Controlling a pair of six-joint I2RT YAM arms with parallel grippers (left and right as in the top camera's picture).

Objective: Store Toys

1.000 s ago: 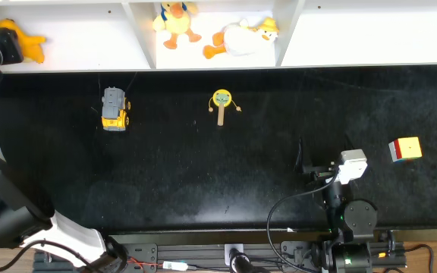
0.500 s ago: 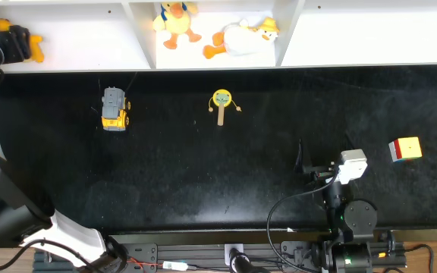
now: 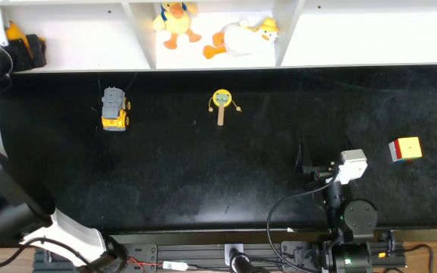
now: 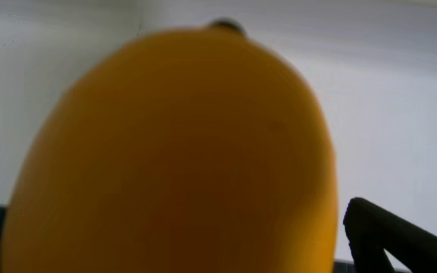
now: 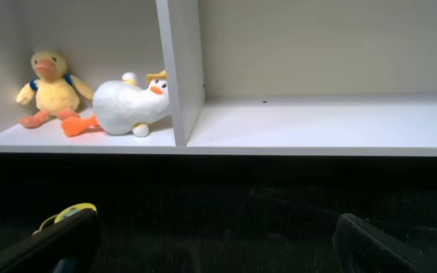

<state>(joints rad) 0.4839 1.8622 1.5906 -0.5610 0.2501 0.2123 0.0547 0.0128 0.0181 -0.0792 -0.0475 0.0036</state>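
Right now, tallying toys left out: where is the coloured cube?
Top view: the coloured cube lies on the black mat at far right, beside the right arm.

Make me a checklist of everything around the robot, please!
Surface: black mat, toys spread on it.
Job's things: yellow truck, rattle and coloured cube on the mat; yellow duck and white duck in the shelf's middle compartment; orange toy in the left compartment.
Clutter: nothing seen.
Grippers: left gripper at the orange toy; right gripper open, holding nothing.
Cables: black cable by the right arm's base.
Surroundings: white shelf behind the mat.
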